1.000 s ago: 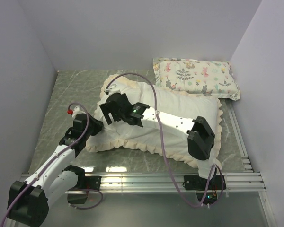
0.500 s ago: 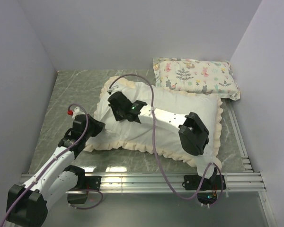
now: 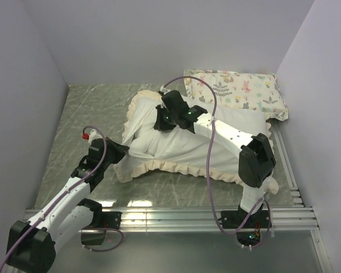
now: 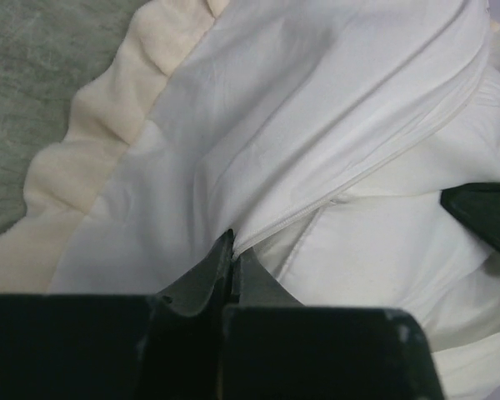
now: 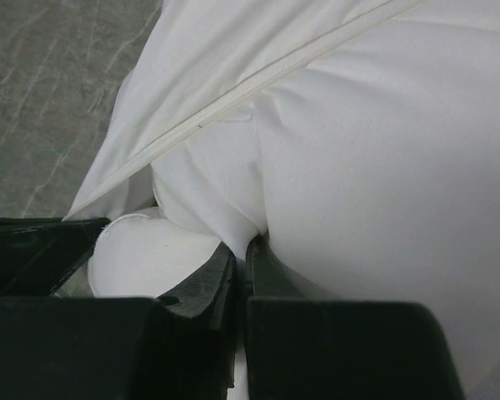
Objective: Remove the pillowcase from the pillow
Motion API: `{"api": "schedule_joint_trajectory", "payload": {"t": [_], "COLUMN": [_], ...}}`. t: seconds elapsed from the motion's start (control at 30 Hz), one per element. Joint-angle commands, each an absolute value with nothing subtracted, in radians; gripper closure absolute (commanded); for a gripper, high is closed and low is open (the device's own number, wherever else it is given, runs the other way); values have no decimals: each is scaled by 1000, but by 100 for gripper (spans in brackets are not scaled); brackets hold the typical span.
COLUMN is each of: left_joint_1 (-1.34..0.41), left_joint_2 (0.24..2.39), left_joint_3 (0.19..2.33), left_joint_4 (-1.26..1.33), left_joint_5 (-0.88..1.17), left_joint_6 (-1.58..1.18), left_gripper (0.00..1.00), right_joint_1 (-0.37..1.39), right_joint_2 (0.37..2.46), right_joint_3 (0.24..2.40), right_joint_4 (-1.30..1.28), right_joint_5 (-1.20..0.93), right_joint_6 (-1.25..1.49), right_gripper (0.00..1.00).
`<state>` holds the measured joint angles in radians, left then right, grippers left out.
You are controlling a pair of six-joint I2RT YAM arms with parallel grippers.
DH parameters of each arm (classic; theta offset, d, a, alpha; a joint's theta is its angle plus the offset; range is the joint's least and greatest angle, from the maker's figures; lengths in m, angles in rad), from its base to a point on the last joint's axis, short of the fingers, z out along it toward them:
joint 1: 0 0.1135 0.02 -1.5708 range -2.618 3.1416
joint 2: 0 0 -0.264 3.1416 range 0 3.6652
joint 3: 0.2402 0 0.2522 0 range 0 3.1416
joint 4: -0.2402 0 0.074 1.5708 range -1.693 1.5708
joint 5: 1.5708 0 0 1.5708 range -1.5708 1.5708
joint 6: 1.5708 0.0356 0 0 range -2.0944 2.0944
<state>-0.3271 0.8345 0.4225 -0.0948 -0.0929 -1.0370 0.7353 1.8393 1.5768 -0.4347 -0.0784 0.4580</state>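
Observation:
The cream-white pillowcase point(image 3: 176, 152) with its ruffled frill point(image 3: 159, 165) lies bunched in the middle of the table. My left gripper point(image 3: 123, 151) is shut on the piped hem of its opening at the left corner; the left wrist view shows that hem pinched at the gripper point(image 4: 233, 246), beside the frill point(image 4: 92, 142). My right gripper point(image 3: 159, 122) is raised over the far left part, shut on a fold of the plump white pillow point(image 5: 383, 167) just under the taut hem point(image 5: 258, 83). In its own view this gripper point(image 5: 248, 250) clamps that fold. Most of the pillow is hidden inside.
A small floral animal-print pillow point(image 3: 236, 91) lies at the back right against the wall. Grey marbled table point(image 3: 91, 108) shows to the left. A metal rail point(image 3: 170, 216) runs along the near edge. Walls close in on three sides.
My right gripper was open over the left part, shut on the fabric, then pulled back to the right. The whole bundle bunched and shifted right. The left gripper stayed shut.

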Motion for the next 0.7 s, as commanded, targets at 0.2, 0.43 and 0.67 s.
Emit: {"api": "schedule_joint_trajectory", "payload": {"t": [0.2,0.43,0.67], "left_joint_1": [-314,-314,-316], "left_joint_2": [882,900,999], "left_joint_3": [313,330,518], "left_joint_4": [-224,-126,-181], "left_joint_5": [-193,-147,-154], "left_joint_6": [-1052,-1068,-980], "left_gripper": [100,96,89], "right_joint_1": [629,647,895], "right_joint_2": [1591,1379,1210], "right_joint_3": [1548,1334,999], "right_joint_4": [-319,-237,-97], "right_joint_5": [14,-113,-77], "right_joint_6": [466,465,502], "right_gripper": [100,100,100]}}
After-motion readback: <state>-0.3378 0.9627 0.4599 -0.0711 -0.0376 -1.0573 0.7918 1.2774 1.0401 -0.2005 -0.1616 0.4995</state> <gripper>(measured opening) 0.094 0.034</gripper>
